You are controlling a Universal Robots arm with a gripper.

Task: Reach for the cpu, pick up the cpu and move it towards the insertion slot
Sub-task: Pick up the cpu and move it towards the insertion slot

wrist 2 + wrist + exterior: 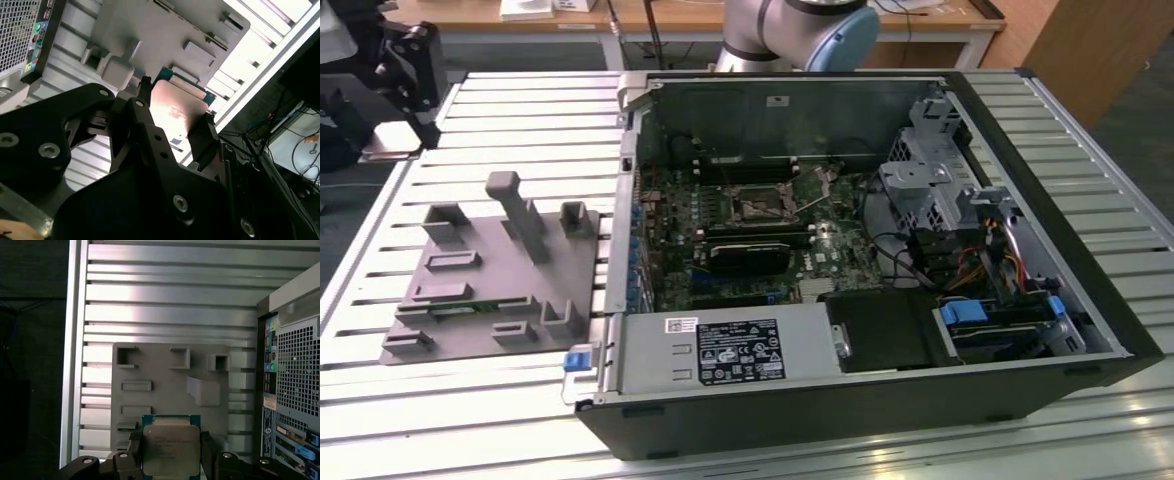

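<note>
gripper [171, 444] clamps cpu [171, 452] over grey tray [165, 365], slatted tbl [170, 300]

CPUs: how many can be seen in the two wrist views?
1. The CPU sits gripped in the tool, over the grey fixture plate, in both wrist views.

silvery square cpu [171, 450] gripped, dark-centred insertion slot [758, 205]

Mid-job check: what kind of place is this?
Probably a robotics lab bench: an open computer case on a slotted metal table, a grey parts fixture beside it, desks behind; the hand holds the cpu.
</note>
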